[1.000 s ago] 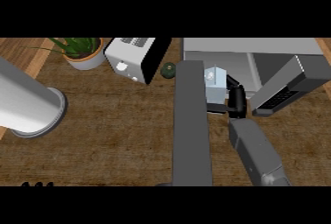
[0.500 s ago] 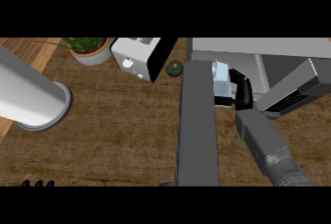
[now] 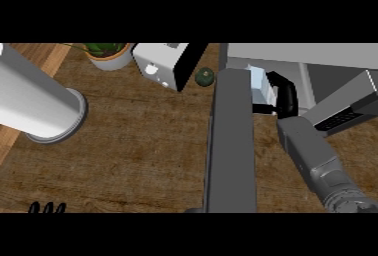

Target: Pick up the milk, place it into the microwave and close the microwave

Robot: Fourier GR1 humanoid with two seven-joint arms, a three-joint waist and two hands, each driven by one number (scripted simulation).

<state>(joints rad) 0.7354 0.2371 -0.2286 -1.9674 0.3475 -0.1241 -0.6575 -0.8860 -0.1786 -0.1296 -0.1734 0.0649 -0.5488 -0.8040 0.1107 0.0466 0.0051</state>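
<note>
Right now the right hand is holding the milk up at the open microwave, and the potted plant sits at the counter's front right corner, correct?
Not quite. In the head view the potted plant stands at the far left, beside the toaster. The right hand does hold the milk at the open microwave.

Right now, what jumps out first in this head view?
The open microwave door, a long grey slab running up the middle of the counter. Right of it, the right hand is curled round the milk, holding it at the microwave's opening near the top. At far left stands a big grey cylinder; only the left hand's fingertips show at the lower left edge.
</note>
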